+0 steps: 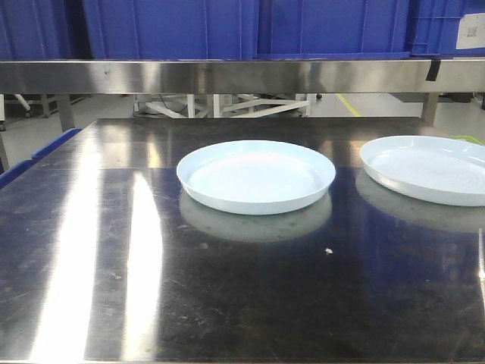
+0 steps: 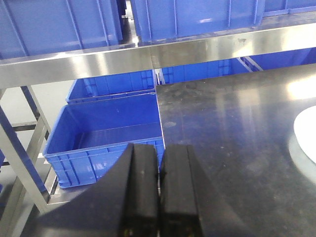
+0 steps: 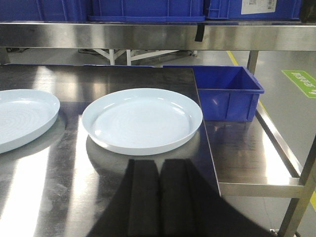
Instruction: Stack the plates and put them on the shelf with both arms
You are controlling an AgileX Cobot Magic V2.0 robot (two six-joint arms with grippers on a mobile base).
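Two pale bluish-white plates lie apart on the steel table. One plate [image 1: 256,176] sits mid-table; in the right wrist view it is the left plate [image 3: 22,118], cut by the edge. The other plate [image 1: 428,168] lies at the right and shows whole as the nearer plate [image 3: 143,120] in the right wrist view. My right gripper [image 3: 159,164] is shut and empty, just short of that plate's near rim. Over the table's left edge my left gripper [image 2: 160,150] is shut and empty too, with a sliver of plate [image 2: 307,133] far to its right. The steel shelf [image 1: 227,76] runs above the table's back.
Blue crates [image 1: 250,26] stand on the shelf. An open blue bin [image 2: 106,133] sits low beside the table's left edge, and another blue bin [image 3: 224,91] sits on a lower steel ledge [image 3: 256,163] right of the table. A small crumb [image 1: 328,250] lies mid-table.
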